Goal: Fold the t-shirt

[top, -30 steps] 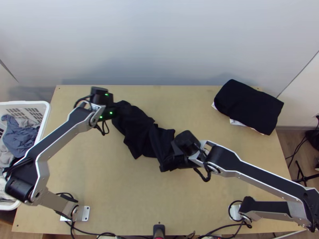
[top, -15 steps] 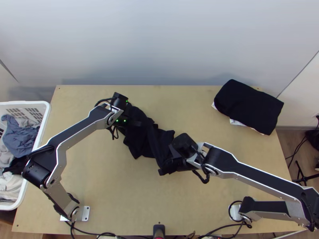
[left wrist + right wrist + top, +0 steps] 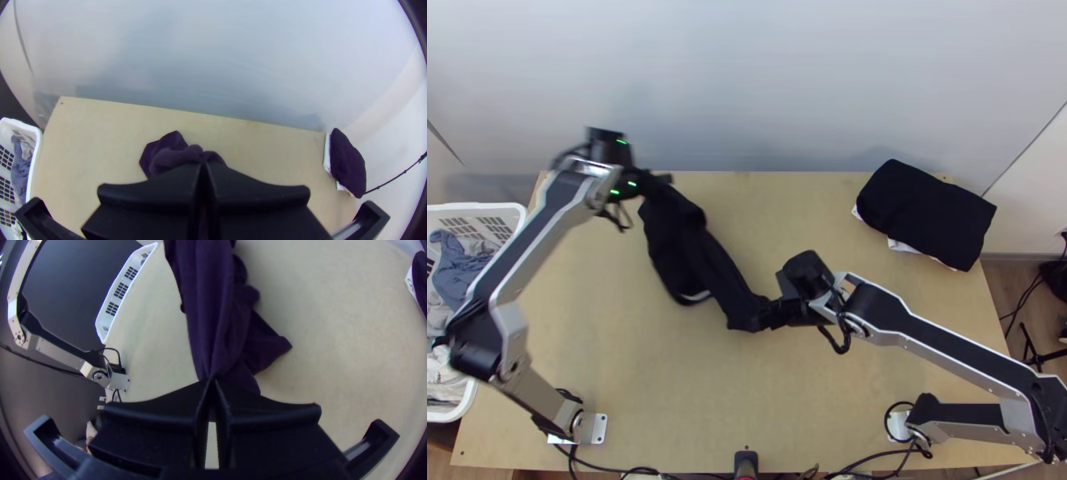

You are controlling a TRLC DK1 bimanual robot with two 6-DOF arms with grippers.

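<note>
Two grippers are clamped on cloth: the left gripper with wide black fingers (image 3: 203,166) pinches the far end of the black fabric t-shirt (image 3: 681,240), the right gripper (image 3: 213,381) its near end. Between them, the garment runs bunched diagonally above the light wooden table (image 3: 659,392). Opposed holds probably serve to draw it out for spreading. Outward, the folded black-and-white cloth stack (image 3: 927,212) occupies the far right corner, presumably keeping the work area free.
</note>
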